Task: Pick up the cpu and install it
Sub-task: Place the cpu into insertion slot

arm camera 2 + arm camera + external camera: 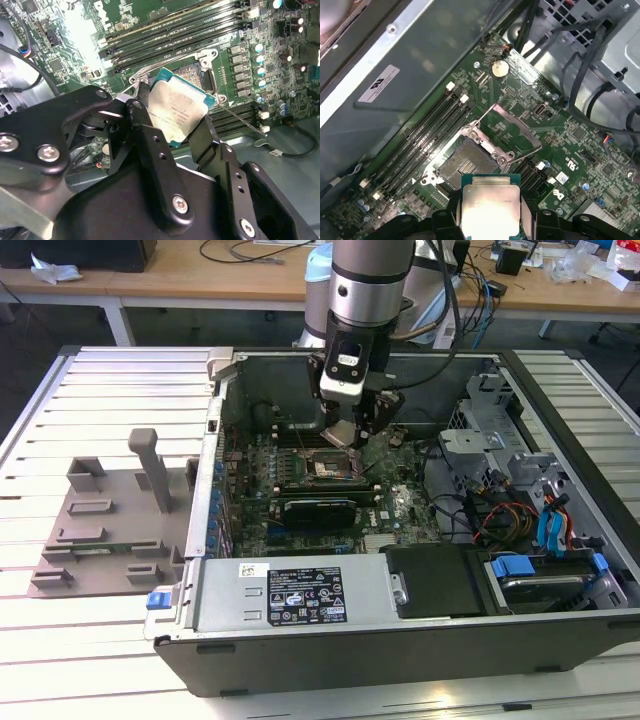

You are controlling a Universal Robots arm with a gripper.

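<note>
My gripper [345, 432] hangs inside the open computer case, shut on the cpu [176, 107], a flat square chip with a silvery top and a green rim. Both wrist views show the black fingers [145, 127] clamping two opposite edges of the cpu [490, 205]. The chip is held in the air a little above the motherboard [390, 502], close to the open socket [466, 165] with its metal frame. The socket [328, 466] lies just below the gripper in the exterior view, its hinged lid [512, 131] folded open beside it.
Memory slots [420, 145] flank the socket on both sides. A drive cage and bundled cables [500, 510] fill the case on the exterior view's right. A grey fixture [110, 515] with an upright post sits on the slatted table at the exterior view's left.
</note>
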